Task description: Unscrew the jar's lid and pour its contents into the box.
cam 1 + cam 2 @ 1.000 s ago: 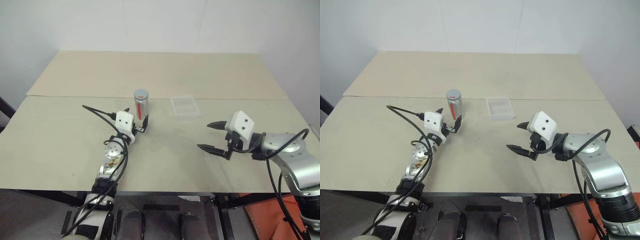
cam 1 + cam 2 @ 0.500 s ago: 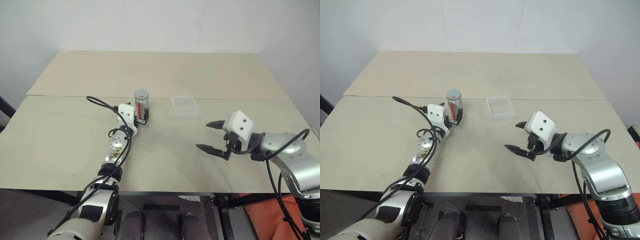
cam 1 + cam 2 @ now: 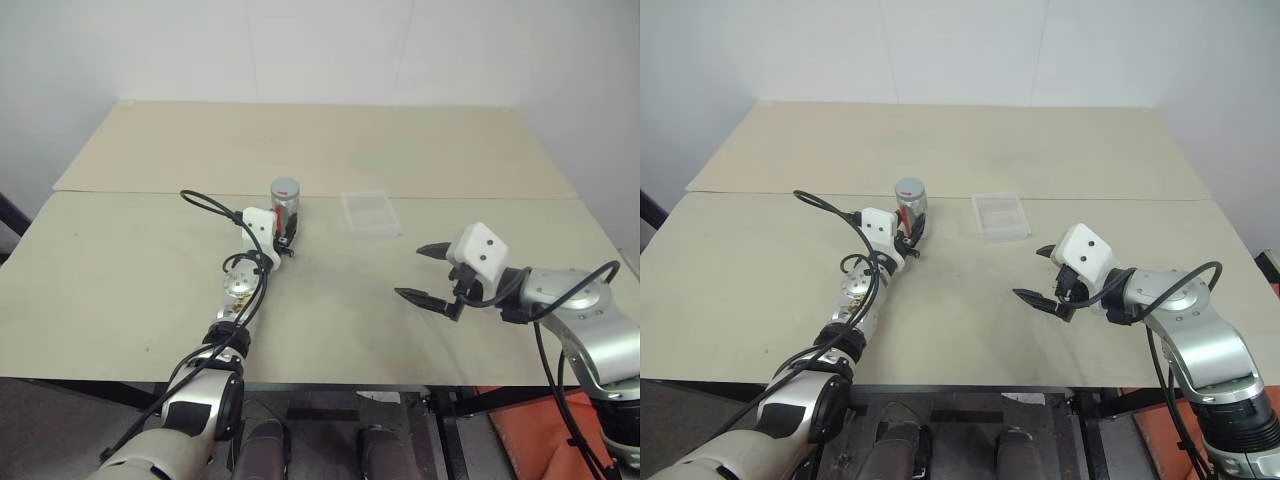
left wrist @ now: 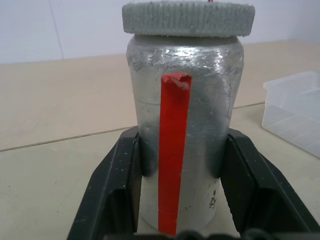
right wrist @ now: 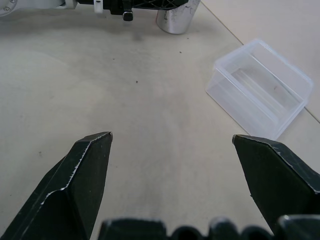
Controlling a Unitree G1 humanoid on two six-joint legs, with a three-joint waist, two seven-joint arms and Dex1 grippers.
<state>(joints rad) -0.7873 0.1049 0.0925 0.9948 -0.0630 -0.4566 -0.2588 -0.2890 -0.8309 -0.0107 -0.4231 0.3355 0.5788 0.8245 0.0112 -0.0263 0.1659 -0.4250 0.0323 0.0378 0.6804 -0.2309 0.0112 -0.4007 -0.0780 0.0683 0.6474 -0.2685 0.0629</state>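
Note:
The jar (image 3: 285,208), silvery with a red strip, stands upright near the table's middle with its grey lid (image 3: 285,186) screwed on. My left gripper (image 3: 284,236) is shut on the jar: in the left wrist view its black fingers (image 4: 120,185) press both sides of the jar (image 4: 200,115) below the lid (image 4: 188,19). The box (image 3: 368,213), a clear shallow tray, lies just right of the jar and looks empty (image 5: 260,87). My right gripper (image 3: 410,272) hovers open over the table, right of and nearer than the box, with nothing between its fingers (image 5: 90,165).
The beige table is made of two boards with a seam (image 3: 470,198) running behind the jar and box. A black cable (image 3: 205,203) loops over my left arm. A white wall stands behind the far edge.
My left gripper moved forward around the jar and has shut on it. The right gripper has stayed open in place.

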